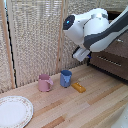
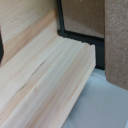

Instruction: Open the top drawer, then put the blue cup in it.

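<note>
The blue cup [image 1: 65, 78] stands upright on the wooden table, between a pink mug and an orange block. The dark brown dresser [image 1: 112, 65] is at the exterior view's right. My white arm crosses in front of its upper part, so only a strip of the top drawer [image 1: 121, 47] shows, and I cannot tell if it is open. A silver bar handle [image 1: 107, 61] shows on the front below. My gripper [image 1: 81, 54] hangs above the table next to the dresser's left side, up and to the right of the cup. Its fingers are not clear in either view.
A pink mug [image 1: 45, 82] stands left of the cup and an orange block [image 1: 78, 87] lies to its right. A white plate [image 1: 14, 111] sits at the table's front left. A woven screen [image 1: 35, 35] backs the table. The wrist view shows the table edge [image 2: 75, 90] and the dresser's dark frame [image 2: 75, 35].
</note>
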You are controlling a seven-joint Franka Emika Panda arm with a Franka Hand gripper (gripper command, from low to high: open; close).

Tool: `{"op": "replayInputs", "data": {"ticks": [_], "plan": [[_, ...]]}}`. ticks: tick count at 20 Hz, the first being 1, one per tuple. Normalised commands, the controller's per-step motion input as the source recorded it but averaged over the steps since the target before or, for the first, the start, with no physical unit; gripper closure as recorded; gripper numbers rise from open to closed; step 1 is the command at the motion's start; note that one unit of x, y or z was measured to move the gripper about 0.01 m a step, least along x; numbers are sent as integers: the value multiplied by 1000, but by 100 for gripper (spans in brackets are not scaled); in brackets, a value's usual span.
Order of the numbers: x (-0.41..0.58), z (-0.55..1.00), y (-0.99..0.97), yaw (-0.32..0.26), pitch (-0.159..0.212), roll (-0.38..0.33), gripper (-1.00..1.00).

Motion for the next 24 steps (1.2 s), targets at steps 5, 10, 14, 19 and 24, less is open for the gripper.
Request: {"op": "replayInputs", "data": {"ticks": [5,10,14,19,24], "plan": [[294,107,119,-206,-62,107,-100],[414,61,87,-191,-29,101,-100],[474,24,61,-190,-5,119,-100],[582,14,49,-171,0,143,-100],[631,74,111,-136,0,152,-100]]}}
